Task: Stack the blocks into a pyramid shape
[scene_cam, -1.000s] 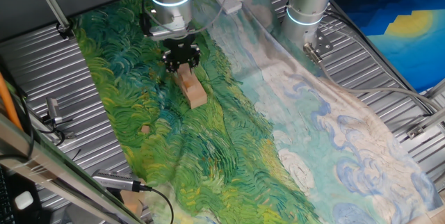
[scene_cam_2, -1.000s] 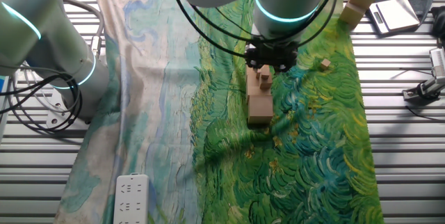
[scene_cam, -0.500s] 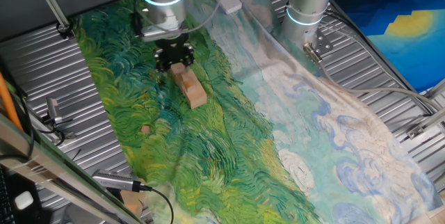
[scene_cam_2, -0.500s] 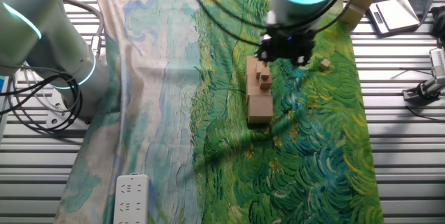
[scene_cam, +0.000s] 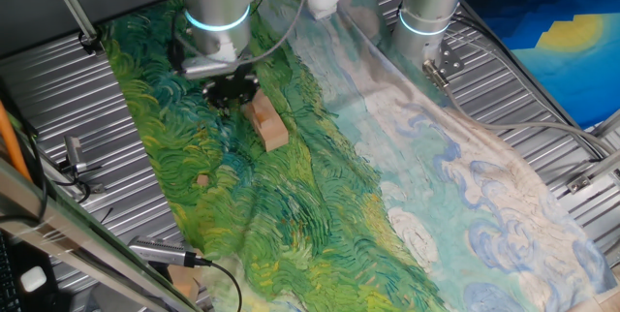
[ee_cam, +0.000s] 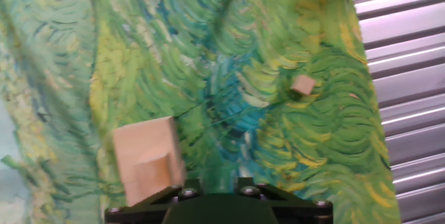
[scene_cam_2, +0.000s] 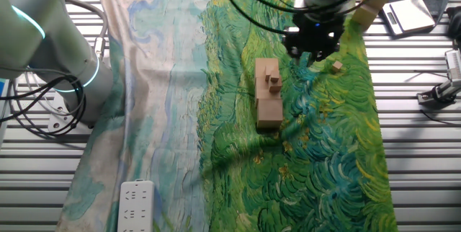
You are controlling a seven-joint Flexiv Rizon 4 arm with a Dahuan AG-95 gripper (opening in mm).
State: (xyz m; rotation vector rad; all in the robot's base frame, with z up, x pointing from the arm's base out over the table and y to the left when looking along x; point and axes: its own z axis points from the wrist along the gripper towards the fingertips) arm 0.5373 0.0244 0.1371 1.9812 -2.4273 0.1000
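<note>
Painted cloth [scene_cam_2: 180, 102] over ribbed table [scene_cam_2: 425, 160]

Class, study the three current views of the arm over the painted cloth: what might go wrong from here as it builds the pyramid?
1. The cloth is wrinkled beside the row of larger blocks, so the base may shift or tilt.
2. The small blocks on top look loosely placed; a bump from the gripper nearby might topple them.
3. The loose small block is tiny, so a grasp may slip.

Small block [scene_cam_2: 274, 81] atop block row [scene_cam_2: 268, 103]
</note>
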